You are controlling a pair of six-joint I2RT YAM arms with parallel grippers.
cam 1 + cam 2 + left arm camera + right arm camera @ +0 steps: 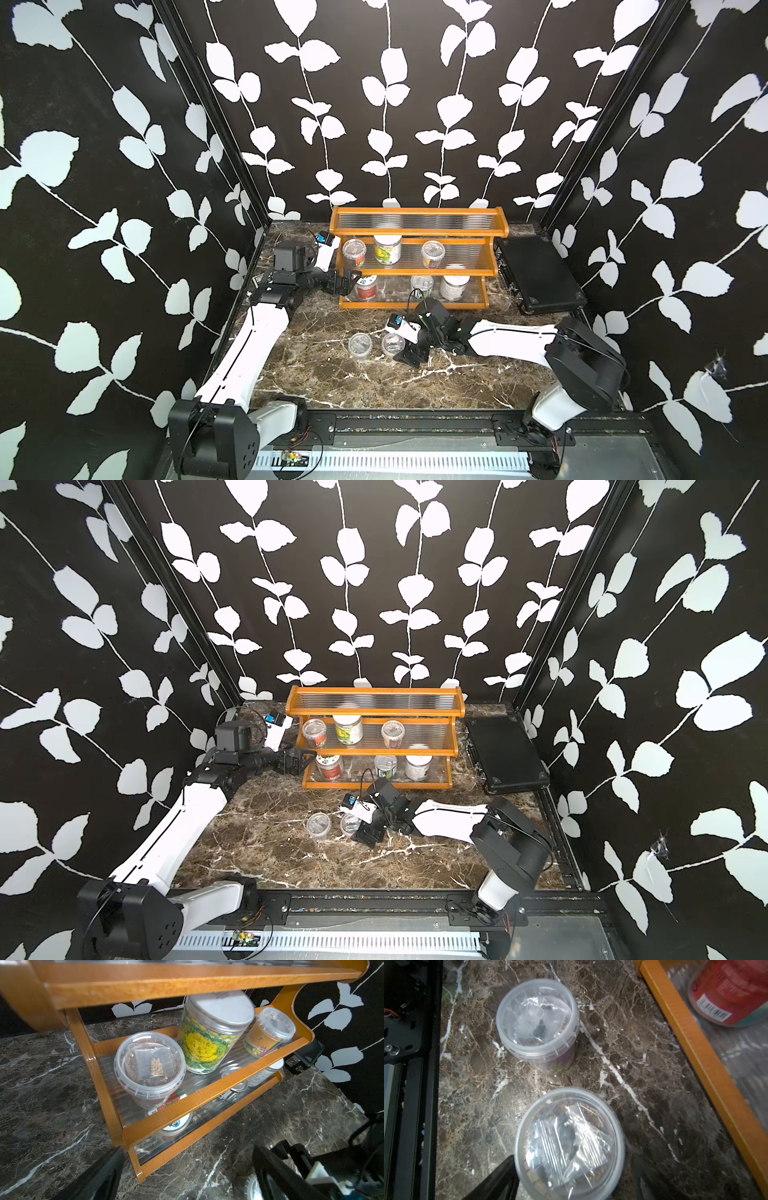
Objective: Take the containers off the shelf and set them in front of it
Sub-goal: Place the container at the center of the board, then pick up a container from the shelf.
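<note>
The orange-brown shelf (417, 272) (207, 1093) stands at the back. Its middle tier holds a clear cup (354, 251) (149, 1068), a yellow-flowered white-lidded jar (387, 248) (209, 1039) and another clear cup (433, 254). The bottom tier holds a red-labelled jar (367, 287) (733, 991), a tin can (422, 286) and a white-lidded jar (454, 286). Two clear cups stand on the table in front (360, 345) (537, 1020), (392, 344) (569, 1142). My right gripper (397, 350) (571, 1178) is open, its fingers on either side of the nearer cup. My left gripper (348, 282) (187, 1174) is open and empty at the shelf's left end.
A flat black case (540, 274) lies right of the shelf. Patterned walls close in three sides. A black rail (415, 419) runs along the table's front edge. Bare marble table (374, 386) lies in front of the two cups.
</note>
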